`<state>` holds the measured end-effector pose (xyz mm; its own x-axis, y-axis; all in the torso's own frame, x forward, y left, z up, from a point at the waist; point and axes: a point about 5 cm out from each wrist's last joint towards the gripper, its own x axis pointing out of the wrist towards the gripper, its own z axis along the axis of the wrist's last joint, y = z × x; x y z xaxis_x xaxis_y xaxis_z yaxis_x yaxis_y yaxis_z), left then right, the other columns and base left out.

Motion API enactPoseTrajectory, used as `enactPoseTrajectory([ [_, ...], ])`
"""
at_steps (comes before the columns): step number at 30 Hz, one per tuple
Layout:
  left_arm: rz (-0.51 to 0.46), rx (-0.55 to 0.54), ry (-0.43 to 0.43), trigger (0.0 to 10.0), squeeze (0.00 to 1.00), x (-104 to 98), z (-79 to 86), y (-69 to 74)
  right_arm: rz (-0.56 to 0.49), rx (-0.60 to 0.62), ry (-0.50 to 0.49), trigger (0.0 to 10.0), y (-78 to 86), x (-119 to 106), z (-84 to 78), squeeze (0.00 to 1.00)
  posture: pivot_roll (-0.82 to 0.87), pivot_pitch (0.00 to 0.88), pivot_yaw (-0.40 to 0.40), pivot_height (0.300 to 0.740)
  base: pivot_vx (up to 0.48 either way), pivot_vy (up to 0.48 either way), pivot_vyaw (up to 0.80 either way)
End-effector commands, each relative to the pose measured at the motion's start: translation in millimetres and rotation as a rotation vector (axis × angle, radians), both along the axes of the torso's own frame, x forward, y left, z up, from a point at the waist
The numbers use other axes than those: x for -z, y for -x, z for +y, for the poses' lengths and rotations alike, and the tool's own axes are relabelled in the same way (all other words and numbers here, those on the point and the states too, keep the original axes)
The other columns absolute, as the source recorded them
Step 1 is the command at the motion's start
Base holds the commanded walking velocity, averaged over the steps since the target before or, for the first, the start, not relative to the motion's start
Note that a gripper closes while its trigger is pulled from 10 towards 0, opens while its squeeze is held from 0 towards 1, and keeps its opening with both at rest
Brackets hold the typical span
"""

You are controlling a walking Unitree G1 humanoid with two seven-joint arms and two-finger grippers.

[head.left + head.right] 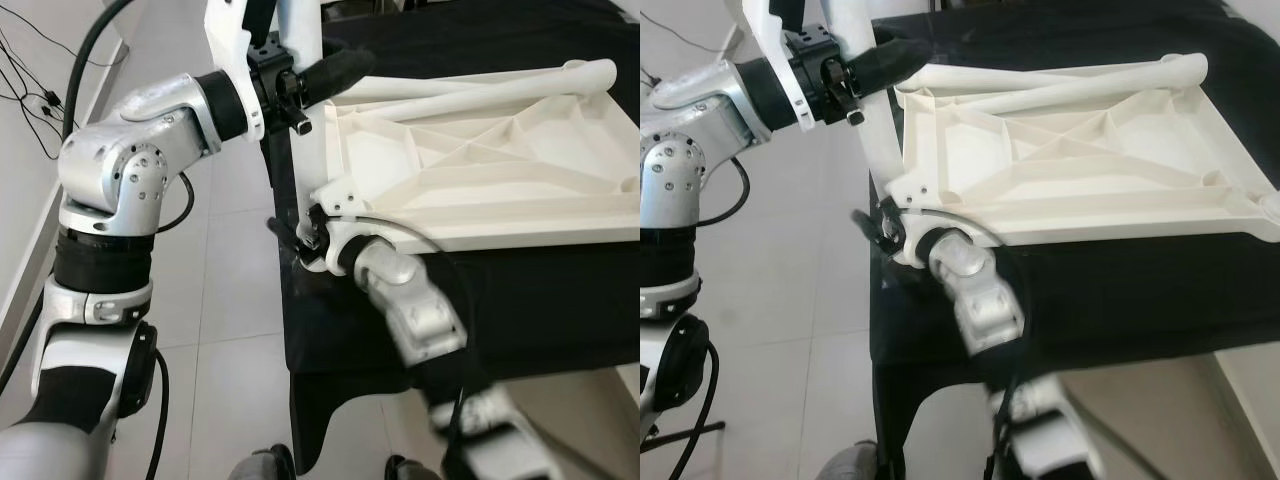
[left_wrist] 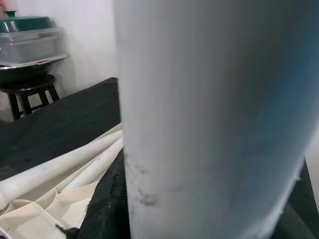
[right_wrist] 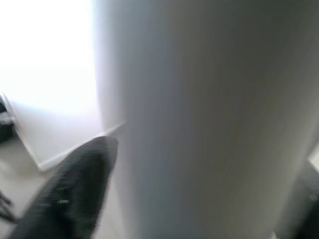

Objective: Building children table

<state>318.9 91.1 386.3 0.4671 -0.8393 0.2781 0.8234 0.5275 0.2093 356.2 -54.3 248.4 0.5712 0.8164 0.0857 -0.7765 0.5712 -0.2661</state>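
At the near-left corner of the black-draped bench, an upright white leg (image 1: 300, 60) stands in the corner socket of the upturned tabletop (image 1: 480, 170). Left claw (image 1: 335, 75) grips it high, right claw (image 1: 305, 245) is around it low down. Fitting step, I judge; next, press it straight down. Loose legs (image 1: 480, 85) lie along the top's far edge.

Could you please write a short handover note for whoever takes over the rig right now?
Left gripper: shut on the upright white leg, high up.
Right gripper: at the same leg lower down, by the tabletop corner; its grip cannot be told.
White tabletop lies underside up on the black cloth; two loose legs rest across its far edge.
Done: one leg stands at the near left corner.
Left: whether it is fully seated cannot be told; fit the other legs, then turn the table over.
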Motion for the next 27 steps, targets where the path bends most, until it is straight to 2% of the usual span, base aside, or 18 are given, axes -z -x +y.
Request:
enactPoseTrajectory([
  [1, 0.029, 0.049, -0.031, 0.0, 0.0, 6.8, -10.1, 0.5, 0.002, -0.176, 0.02, 10.0, 4.7, 0.2, 6.1, 1.0, -0.01, 0.192, 0.086, 0.74, 0.0, 0.0, 0.0],
  [3, 0.027, 0.057, -0.031, 0.0, 0.0, 6.0, -10.8, 1.4, 0.013, -0.293, 0.067, 10.0, 5.2, -3.3, 3.1, 0.05, -0.01, 0.191, 0.087, 0.74, 0.0, 0.0, 0.0],
  [4, 0.027, 0.057, -0.031, 0.0, 0.0, 6.0, -10.8, 1.4, 0.013, -0.293, 0.067, 10.0, 5.2, -3.3, 3.1, 0.05, -0.01, 0.191, 0.087, 0.74, 0.0, 0.0, 0.0],
  [5, 0.026, 0.059, -0.032, 0.0, 0.0, 5.6, -11.2, 1.7, 0.015, -0.335, 0.091, 10.0, 4.6, -4.1, 3.6, 0.0, 0.0, 0.189, 0.09, 0.74, 0.0, 0.0, 0.0],
  [8, 0.024, 0.065, -0.036, 0.0, 0.0, 4.9, -12.4, 2.4, 0.024, -0.426, 0.144, 10.0, 1.9, -2.9, 8.9, 0.0, 0.0, 0.19, 0.093, 0.74, 0.0, 0.0, 0.0],
  [11, 0.023, 0.067, -0.037, 0.0, 0.0, 4.9, -13.1, 2.5, 0.031, -0.455, 0.153, 10.0, -0.1, -1.9, 10.9, 0.0, 0.0, 0.19, 0.093, 0.74, 0.0, 0.0, 0.0],
  [12, 0.021, 0.068, -0.038, 0.0, 0.0, 4.3, -13.7, 2.7, 0.037, -0.47, 0.158, 8.7, -1.8, -1.2, 13.3, 0.0, 0.01, 0.192, 0.09, 0.74, 0.0, 0.0, 0.0],
  [13, 0.018, 0.071, -0.038, 0.0, 0.0, 3.3, -14.3, 3.2, 0.047, -0.482, 0.16, 0.0, -3.3, -0.1, 16.0, 0.0, 0.01, 0.192, 0.089, 0.74, 0.0, 0.0, 0.0],
  [19, 0.008, 0.079, -0.04, 0.0, 0.0, 1.7, -15.3, 4.5, 0.069, -0.502, 0.177, 0.0, -6.9, 5.9, 21.1, 0.0, 0.01, 0.189, 0.089, 0.74, 0.0, 0.0, 0.0],
  [27, 0.007, 0.085, -0.039, 0.0, 0.0, 2.8, -15.8, 5.1, 0.09, -0.462, 0.175, 0.0, -10.7, 14.4, 18.4, 0.0, 0.0, 0.186, 0.089, 0.74, 0.0, 0.0, 0.0],
])
